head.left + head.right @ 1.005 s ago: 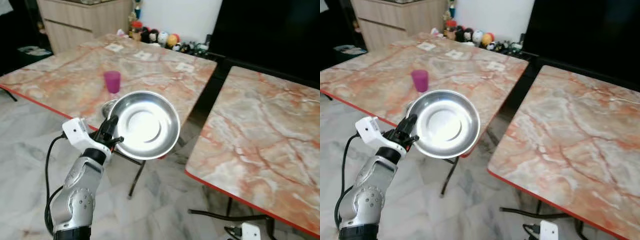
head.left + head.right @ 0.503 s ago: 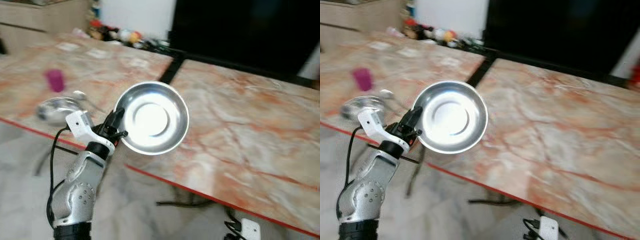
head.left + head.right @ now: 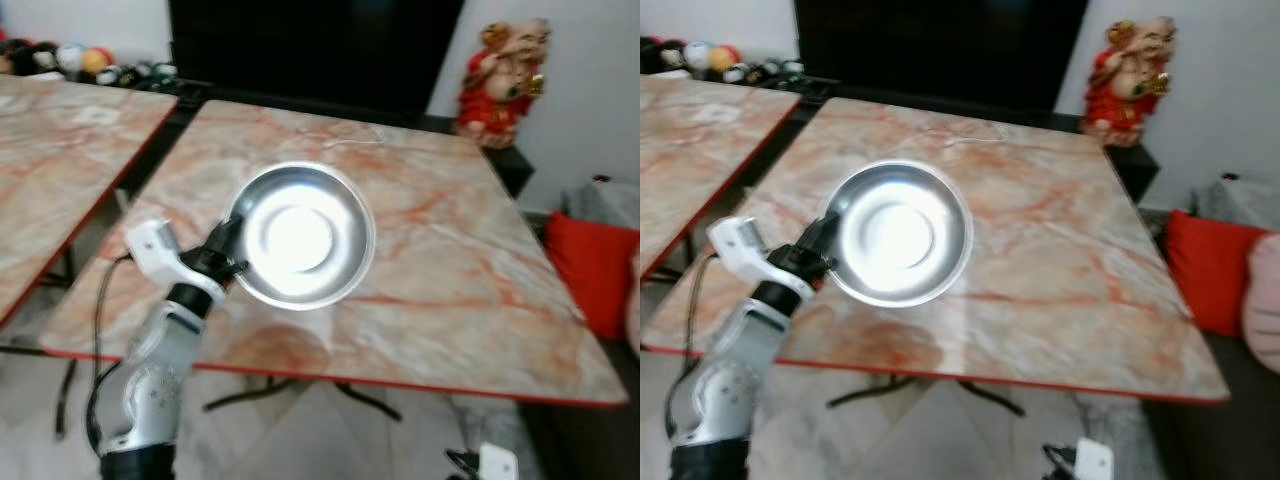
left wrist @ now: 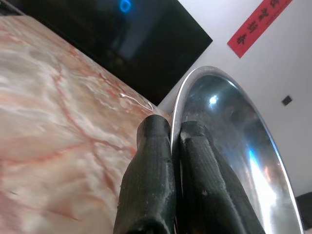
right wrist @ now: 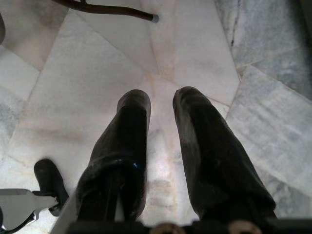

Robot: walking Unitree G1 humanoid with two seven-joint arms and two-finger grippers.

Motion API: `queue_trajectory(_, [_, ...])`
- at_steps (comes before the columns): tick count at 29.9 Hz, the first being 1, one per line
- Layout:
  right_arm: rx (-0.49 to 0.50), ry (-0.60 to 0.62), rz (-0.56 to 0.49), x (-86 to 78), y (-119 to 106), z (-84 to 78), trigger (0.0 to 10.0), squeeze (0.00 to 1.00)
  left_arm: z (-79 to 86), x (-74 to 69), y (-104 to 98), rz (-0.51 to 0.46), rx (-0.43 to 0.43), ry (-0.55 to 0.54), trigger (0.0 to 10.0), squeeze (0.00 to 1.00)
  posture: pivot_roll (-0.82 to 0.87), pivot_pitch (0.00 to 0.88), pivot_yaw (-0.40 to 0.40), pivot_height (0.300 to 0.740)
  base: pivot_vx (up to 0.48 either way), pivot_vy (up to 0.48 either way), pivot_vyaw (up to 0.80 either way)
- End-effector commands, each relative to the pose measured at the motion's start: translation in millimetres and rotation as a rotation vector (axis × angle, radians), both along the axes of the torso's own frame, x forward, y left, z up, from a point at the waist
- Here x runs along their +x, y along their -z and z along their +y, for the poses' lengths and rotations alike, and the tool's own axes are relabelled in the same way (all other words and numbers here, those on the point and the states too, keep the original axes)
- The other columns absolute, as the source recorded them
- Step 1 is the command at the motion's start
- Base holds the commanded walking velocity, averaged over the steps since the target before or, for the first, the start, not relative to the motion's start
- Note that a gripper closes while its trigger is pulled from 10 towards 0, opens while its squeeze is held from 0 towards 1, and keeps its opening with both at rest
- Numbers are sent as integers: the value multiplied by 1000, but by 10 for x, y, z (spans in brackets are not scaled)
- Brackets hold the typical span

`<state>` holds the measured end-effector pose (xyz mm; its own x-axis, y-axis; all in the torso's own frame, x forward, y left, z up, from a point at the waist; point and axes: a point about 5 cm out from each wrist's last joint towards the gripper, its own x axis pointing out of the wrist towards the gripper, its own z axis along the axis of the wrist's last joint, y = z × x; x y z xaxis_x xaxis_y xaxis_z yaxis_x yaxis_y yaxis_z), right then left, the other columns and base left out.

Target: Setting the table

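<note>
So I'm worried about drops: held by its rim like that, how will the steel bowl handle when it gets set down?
The steel bowl looks thin and polished, so probably light but slippery; the left gripper pinches just its rim, so it might pivot. It looks rigid and unlikely to break. On the smooth marble table it would probably slide easily and clatter.

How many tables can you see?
2. One marble table is right in front, under the shiny bowl that the left claw holds by its rim. The other table stands to the left, partly cut off.
</note>
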<state>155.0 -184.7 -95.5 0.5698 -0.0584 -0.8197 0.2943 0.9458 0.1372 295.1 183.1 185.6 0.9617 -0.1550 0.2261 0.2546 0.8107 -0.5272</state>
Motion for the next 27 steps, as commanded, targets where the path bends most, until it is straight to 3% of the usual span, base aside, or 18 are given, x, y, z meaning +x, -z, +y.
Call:
queue_trajectory(1, [-30,8,-11,29,-27,-114,10000,0,-95,9,-32,-12,2,26,10000,0,121,2,-94,740,0,-424,0])
queue_trajectory(4, [-29,7,-10,29,-27,-114,10000,0,-93,26,1,13,51,19,10000,0,124,1,-90,740,0,-408,0])
queue_trajectory(7, [-30,9,-9,31,-28,-115,10000,0,-75,92,80,73,193,5,10000,0,136,0,-80,740,0,-95,0])
queue_trajectory(10, [-32,12,-11,35,-29,-117,10000,0,-24,130,58,78,229,6,10000,0,149,0,-63,740,0,0,0])
queue_trajectory(16, [-26,20,-13,36,-27,-96,10000,0,84,154,13,77,252,9,10000,0,149,0,-33,740,0,0,0])
queue_trajectory(19, [-21,21,-14,38,-26,-81,10000,0,97,182,27,89,207,17,10000,0,144,0,-33,740,0,0,0])
queue_trajectory(23, [-20,29,-12,34,-23,-67,10000,0,64,234,149,131,235,58,10000,0,138,0,-35,740,0,0,0])
queue_trajectory(27, [-19,32,-11,30,-20,-64,10000,0,66,301,238,177,211,86,10000,0,138,0,-35,740,0,0,0])
